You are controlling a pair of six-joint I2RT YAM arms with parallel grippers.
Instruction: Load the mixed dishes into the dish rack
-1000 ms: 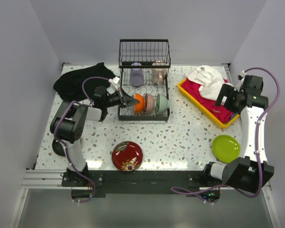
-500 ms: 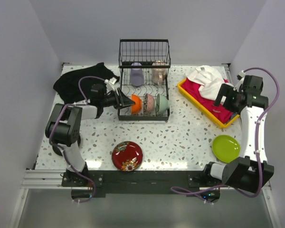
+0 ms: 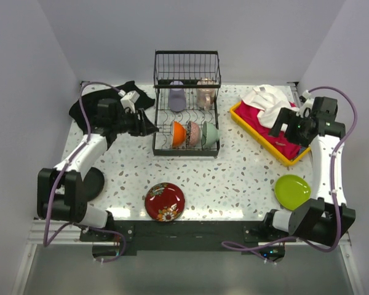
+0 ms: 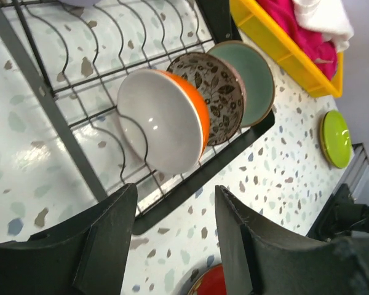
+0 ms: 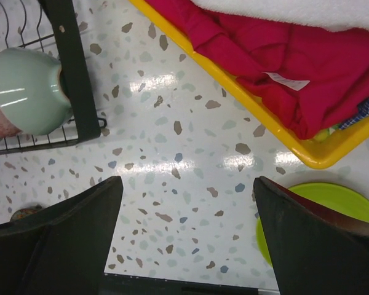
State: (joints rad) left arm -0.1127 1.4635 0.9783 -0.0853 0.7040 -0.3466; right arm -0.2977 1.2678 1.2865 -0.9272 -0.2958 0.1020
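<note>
The black wire dish rack (image 3: 186, 110) stands at the back middle of the table. Three bowls stand on edge in its lower grid: white-inside orange (image 3: 179, 133) (image 4: 166, 120), black-white patterned (image 3: 192, 132) (image 4: 216, 95) and pale green (image 3: 210, 132) (image 5: 27, 89). A lavender mug (image 3: 177, 96) and a pinkish mug (image 3: 205, 93) sit behind them. My left gripper (image 3: 149, 128) (image 4: 175, 246) hangs open just left of the rack, nothing between its fingers. A red floral bowl (image 3: 165, 201) lies near the front edge. Over the yellow tray's near end, my right gripper (image 3: 287, 126) (image 5: 187, 239) is open and empty, with a lime green plate (image 3: 293, 191) (image 5: 332, 209) below it.
The yellow tray (image 3: 267, 138) of red and white cloths sits at the right. A black cloth (image 3: 101, 104) lies at the back left behind my left arm. A black plate (image 3: 93, 182) lies under the left arm near its base.
My left gripper has opened, let go of the orange bowl in the rack, and drawn back to the left. The right arm has barely moved.
</note>
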